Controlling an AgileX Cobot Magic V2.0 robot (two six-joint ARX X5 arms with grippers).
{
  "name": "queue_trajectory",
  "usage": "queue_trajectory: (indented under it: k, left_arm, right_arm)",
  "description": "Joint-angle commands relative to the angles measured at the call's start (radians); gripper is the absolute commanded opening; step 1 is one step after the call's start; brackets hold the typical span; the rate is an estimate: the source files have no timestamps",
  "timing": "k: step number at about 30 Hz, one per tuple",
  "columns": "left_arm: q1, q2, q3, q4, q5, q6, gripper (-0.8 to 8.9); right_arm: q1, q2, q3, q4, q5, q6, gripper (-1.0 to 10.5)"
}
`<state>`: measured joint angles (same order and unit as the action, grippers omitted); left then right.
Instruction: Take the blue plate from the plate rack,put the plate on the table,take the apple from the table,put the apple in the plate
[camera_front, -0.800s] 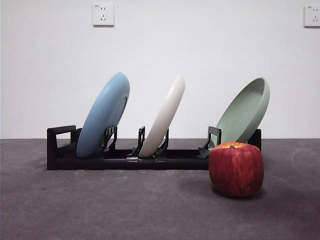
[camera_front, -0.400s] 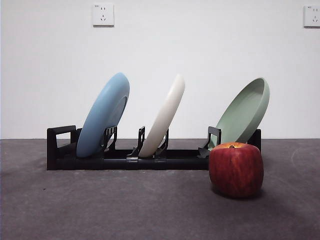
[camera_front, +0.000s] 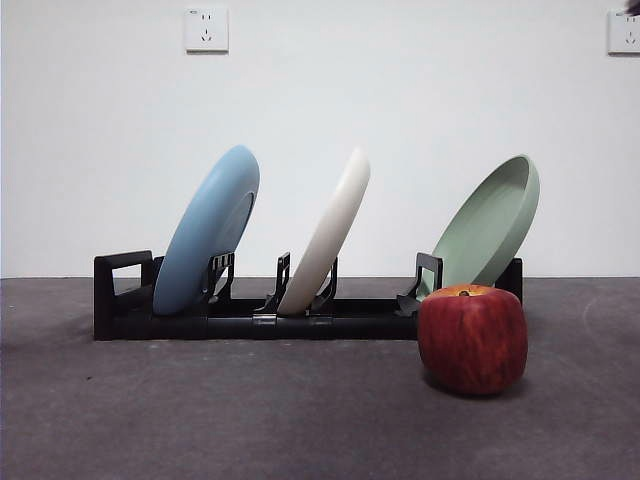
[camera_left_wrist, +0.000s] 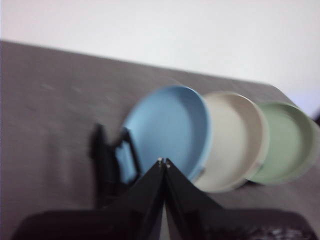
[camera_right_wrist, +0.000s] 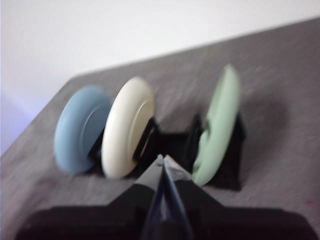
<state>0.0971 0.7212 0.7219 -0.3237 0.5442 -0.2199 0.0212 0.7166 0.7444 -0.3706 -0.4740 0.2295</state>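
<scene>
The blue plate (camera_front: 208, 228) leans in the left slot of the black plate rack (camera_front: 250, 315) on the table (camera_front: 250, 410). It also shows in the left wrist view (camera_left_wrist: 167, 130) and the right wrist view (camera_right_wrist: 80, 127). The red apple (camera_front: 472, 338) stands on the table in front of the rack's right end. My left gripper (camera_left_wrist: 163, 162) is shut and empty, raised above the rack with the blue plate beyond its tips. My right gripper (camera_right_wrist: 161, 159) is shut and empty, raised above the rack too. The apple is out of both wrist views.
A cream-white plate (camera_front: 328, 232) leans in the rack's middle slot and a pale green plate (camera_front: 490, 226) in its right slot. A white wall with two sockets (camera_front: 206, 29) stands behind. A dark tip (camera_front: 632, 5) shows at the top right corner.
A small dark tip has come into the top right corner of the front view. The plates, rack and apple have not moved.
</scene>
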Motion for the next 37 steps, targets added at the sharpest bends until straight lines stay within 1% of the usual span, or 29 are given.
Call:
queue_trajectory:
  k: [1,4,5,6,7,8,9,10,11,16,20,23,28,30,32,37]
  left_arm:
    - [0.0,0.089,0.056,-0.039,0.113,0.014,-0.04]
    - [-0.004,0.153,0.099,-0.048,0.187,0.014,0.0]
    - [-0.008,0.166,0.105,-0.046,0.196,0.014,0.01]
    - [-0.016,0.177,0.111,-0.043,0.195,0.014,0.13]
    - [-0.023,0.187,0.116,-0.043,0.189,0.014,0.69]
    - [-0.03,0.192,0.117,-0.04,0.187,0.014,1.54]
    - [-0.037,0.196,0.117,-0.034,0.185,0.014,2.69]
    - [-0.046,0.201,0.117,-0.028,0.175,0.011,3.56]
    - [-0.055,0.206,0.117,-0.025,0.16,0.003,3.8]
    - [-0.115,0.247,0.118,0.046,0.124,-0.046,3.77]
    - [-0.174,0.319,0.165,0.05,0.025,-0.048,3.77]
    - [-0.227,0.401,0.246,0.005,-0.055,-0.018,3.77]
    - [-0.302,0.572,0.432,-0.109,-0.164,0.072,3.76]
    - [-0.328,0.638,0.501,-0.142,-0.188,0.093,3.75]
    - [-0.348,0.699,0.56,-0.16,-0.209,0.098,3.75]
    - [-0.393,0.828,0.661,-0.162,-0.228,0.101,3.74]
  right_arm:
    - [0.0,0.083,0.053,-0.052,-0.053,-0.059,0.0]
    - [0.0,0.144,0.087,-0.079,-0.071,-0.063,0.1]
    - [0.0,0.157,0.091,-0.079,-0.077,-0.063,0.5]
    - [0.0,0.169,0.095,-0.08,-0.077,-0.063,1.0]
    - [0.0,0.177,0.096,-0.08,-0.076,-0.063,1.7]
    - [0.0,0.182,0.096,-0.079,-0.076,-0.063,2.2]
    - [0.0,0.186,0.096,-0.08,-0.076,-0.063,2.7]
    - [0.0,0.188,0.096,-0.08,-0.076,-0.063,2.9]
    - [0.0,0.189,0.096,-0.08,-0.076,-0.063,3.0]
    - [0.0,0.188,0.096,-0.079,-0.076,-0.063,2.9]
    - [0.0,0.189,0.096,-0.078,-0.076,-0.063,2.9]
    - [0.0,0.189,0.096,-0.078,-0.076,-0.063,2.9]
    - [0.0,0.189,0.096,-0.079,-0.076,-0.063,2.9]
    - [0.0,0.189,0.096,-0.079,-0.076,-0.063,2.9]
    - [0.0,0.188,0.096,-0.079,-0.076,-0.063,2.9]
    - [0.0,0.188,0.096,-0.079,-0.075,-0.063,2.9]
